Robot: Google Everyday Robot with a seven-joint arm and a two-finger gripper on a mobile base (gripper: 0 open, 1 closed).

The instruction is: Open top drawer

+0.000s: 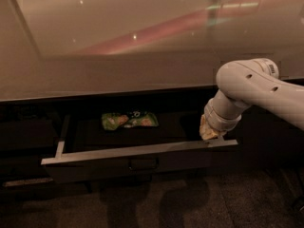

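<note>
So the jaws are down at the right end of the top drawer (142, 151), with the yellowish tip sitting right at the pale metal rim, on the inside of the front edge. It looks like it's resting on the rim. Honestly, I can't tell whether the jaws are clenched or released, since it's just a pale blob against the dark.

The white arm (247, 87) goes up and off to the right from the jaws, a chunky rounded wrist and then a fat link heading out of view.

The drawer is pulled out from under the desk (118, 65). Its rim runs from the jaws all the way to the left, and the dark front hangs just below it. The small bar handle (143, 164) is on that front, below and to the left of the jaws, about mid-drawer.

Inside the drawer, left of the jaws and further back, a crumpled green snack packet (129, 120) lies flat on the floor of the drawer, well apart from the jaws.

Above everything is the glossy brownish desk top, with a pinkish streak of reflection across it. Below the jaws is dark carpet (166, 198).
</note>
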